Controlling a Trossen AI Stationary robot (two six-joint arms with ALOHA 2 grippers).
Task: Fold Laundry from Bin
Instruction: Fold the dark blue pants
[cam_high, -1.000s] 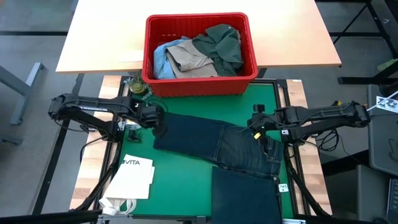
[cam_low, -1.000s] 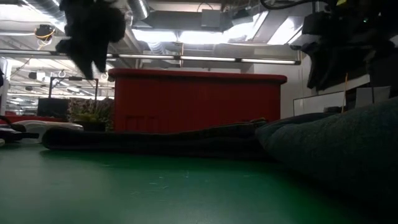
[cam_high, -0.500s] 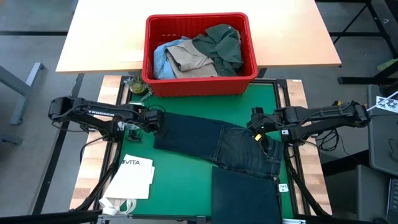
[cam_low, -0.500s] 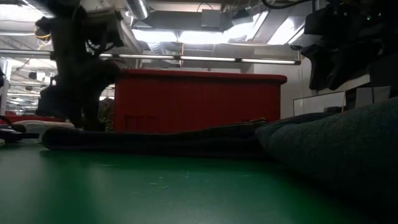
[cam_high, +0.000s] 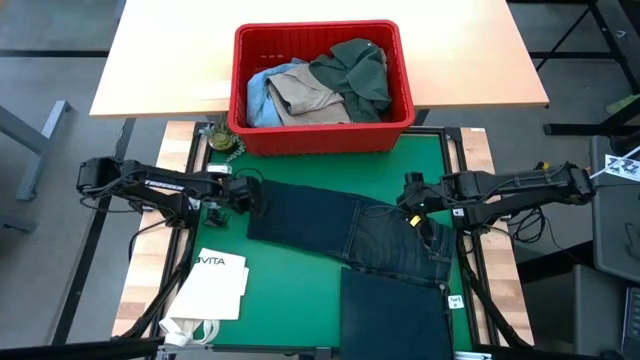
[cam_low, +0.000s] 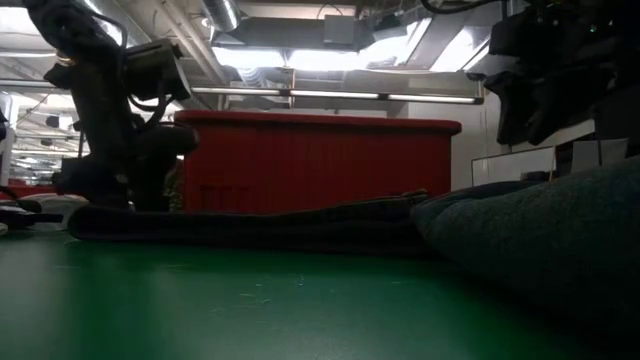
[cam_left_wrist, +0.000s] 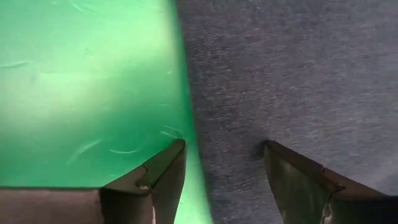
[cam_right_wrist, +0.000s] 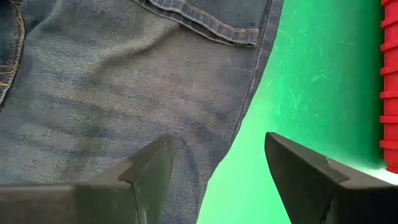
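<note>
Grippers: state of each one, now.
Left gripper: open, straddling the edge of the dark jeans, holding nothing.
Right gripper: open at the jeans' waist edge, holding nothing.

Overhead view evenly lit and sharp, the flat green mat (cam_high: 300, 300) showing only soft, short shadows. Table-level view dim and backlit by bright ceiling strip lights (cam_low: 330, 60), so the red ribbed plastic crate (cam_low: 320, 165) and arms read dark; foreground dark cloth blurred. Left wrist view soft, pale glare on green.
</note>
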